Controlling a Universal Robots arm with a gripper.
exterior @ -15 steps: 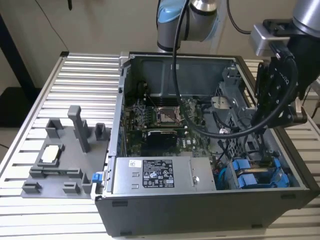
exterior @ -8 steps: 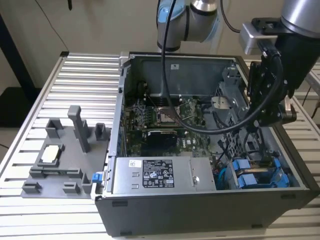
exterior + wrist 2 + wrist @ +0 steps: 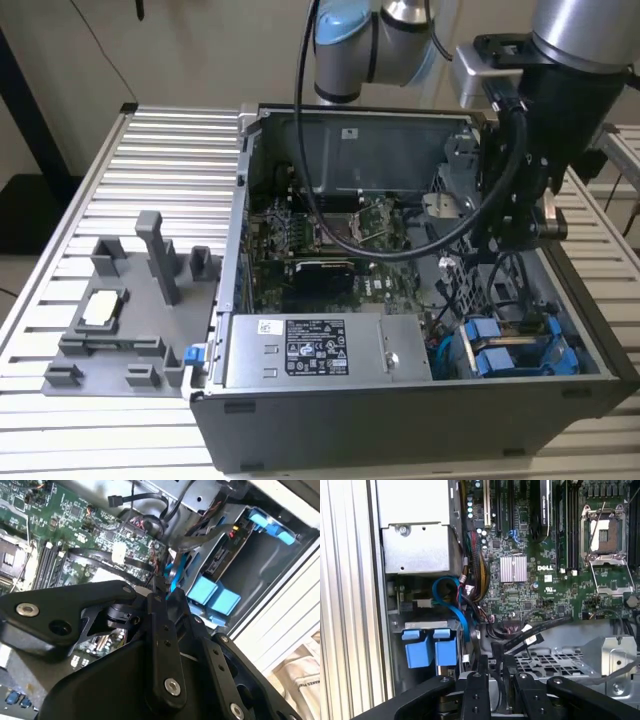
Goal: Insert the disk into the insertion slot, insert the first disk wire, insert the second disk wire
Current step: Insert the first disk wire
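Disk [image 3: 430, 652] sits in insertion slot [image 3: 422, 626]; pincer [image 3: 496, 666], grip not discernible, hovers beside blue wire [image 3: 451, 597]; likely the wire step, calling for fine alignment.

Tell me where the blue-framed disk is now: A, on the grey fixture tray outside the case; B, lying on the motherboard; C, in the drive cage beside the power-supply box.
C: the disk, in its blue frame, sits in the drive cage next to the power-supply box, not on the fixture tray.
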